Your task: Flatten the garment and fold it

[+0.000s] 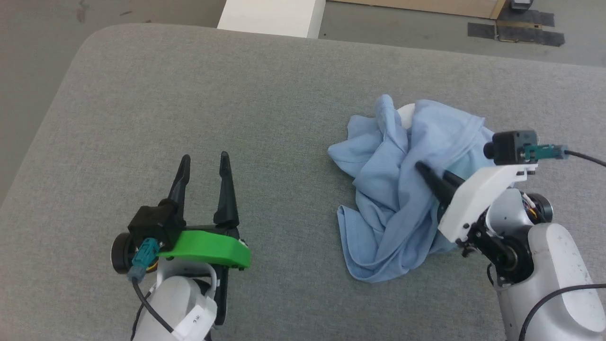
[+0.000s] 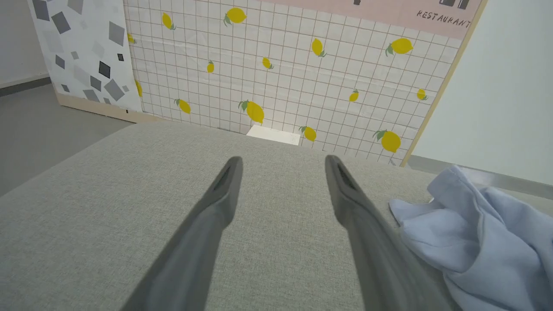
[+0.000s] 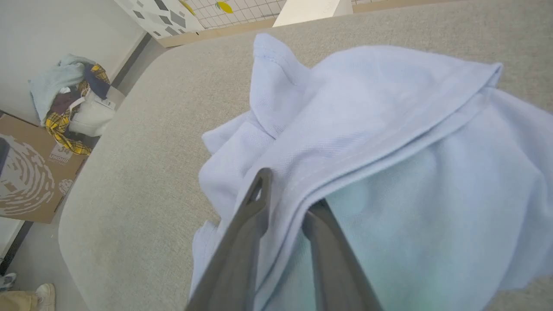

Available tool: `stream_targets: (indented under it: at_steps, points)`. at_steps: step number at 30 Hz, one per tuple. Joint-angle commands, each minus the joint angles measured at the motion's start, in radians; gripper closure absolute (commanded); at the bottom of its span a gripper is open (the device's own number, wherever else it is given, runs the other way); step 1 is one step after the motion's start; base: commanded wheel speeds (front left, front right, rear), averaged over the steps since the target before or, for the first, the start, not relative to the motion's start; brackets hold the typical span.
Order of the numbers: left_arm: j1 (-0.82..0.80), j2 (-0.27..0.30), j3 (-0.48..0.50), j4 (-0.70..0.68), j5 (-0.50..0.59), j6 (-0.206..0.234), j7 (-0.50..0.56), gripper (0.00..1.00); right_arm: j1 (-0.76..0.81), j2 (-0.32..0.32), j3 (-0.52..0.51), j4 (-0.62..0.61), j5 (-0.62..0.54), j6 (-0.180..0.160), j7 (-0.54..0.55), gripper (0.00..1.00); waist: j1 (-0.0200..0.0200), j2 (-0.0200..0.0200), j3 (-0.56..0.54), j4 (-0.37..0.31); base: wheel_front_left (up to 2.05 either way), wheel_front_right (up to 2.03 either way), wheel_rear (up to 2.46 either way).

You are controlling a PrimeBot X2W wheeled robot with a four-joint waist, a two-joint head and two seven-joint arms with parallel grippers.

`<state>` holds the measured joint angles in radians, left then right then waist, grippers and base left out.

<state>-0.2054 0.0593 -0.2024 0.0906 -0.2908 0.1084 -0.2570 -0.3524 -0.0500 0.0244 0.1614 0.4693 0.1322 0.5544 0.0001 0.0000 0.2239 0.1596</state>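
The garment (image 1: 397,189), a light blue knit shirt, lies crumpled in a heap on the right half of the grey padded table (image 1: 189,94). A bit of white lining peeks out at its far side. My right gripper (image 1: 426,173) reaches into the heap from the right. In the right wrist view its fingers (image 3: 259,203) are pinched on a hemmed fold of the garment (image 3: 389,129), one finger above the cloth and one under it. My left gripper (image 1: 204,156) hovers open over bare table to the left of the heap, its fingers (image 2: 224,190) wide apart, with the garment (image 2: 475,233) at its right.
A white block (image 1: 272,16) stands beyond the table's far edge, in front of a lemon-patterned panel (image 2: 281,65). On the floor off the table's left corner are a cardboard box (image 3: 26,172), a pile of clothes (image 3: 69,95) and a person's shoe (image 3: 43,293).
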Motion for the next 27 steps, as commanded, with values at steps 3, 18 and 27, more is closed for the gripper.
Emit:
stream_targets:
  at_steps: [3,18,27]
  points:
    - [0.024,-0.007,0.016,0.013,0.007,-0.012,-0.005,0.00,0.008,0.000,0.012,-0.029,0.034,-0.002,-0.049,1.00,-0.0001,0.0000,-0.027,-0.021,0.00,0.00,0.00]
    - [0.070,-0.009,0.077,0.044,0.031,-0.048,-0.005,0.00,0.487,0.000,-0.426,-0.294,-0.208,-0.002,0.106,1.00,-0.0001,0.0000,-0.119,-0.196,0.00,0.00,0.00]
    - [0.077,-0.009,0.065,0.062,0.031,-0.063,-0.005,0.00,0.449,0.000,-0.537,-0.211,-0.238,-0.002,-0.078,0.00,-0.0001,0.0000,-0.138,-0.257,0.00,0.00,0.00]
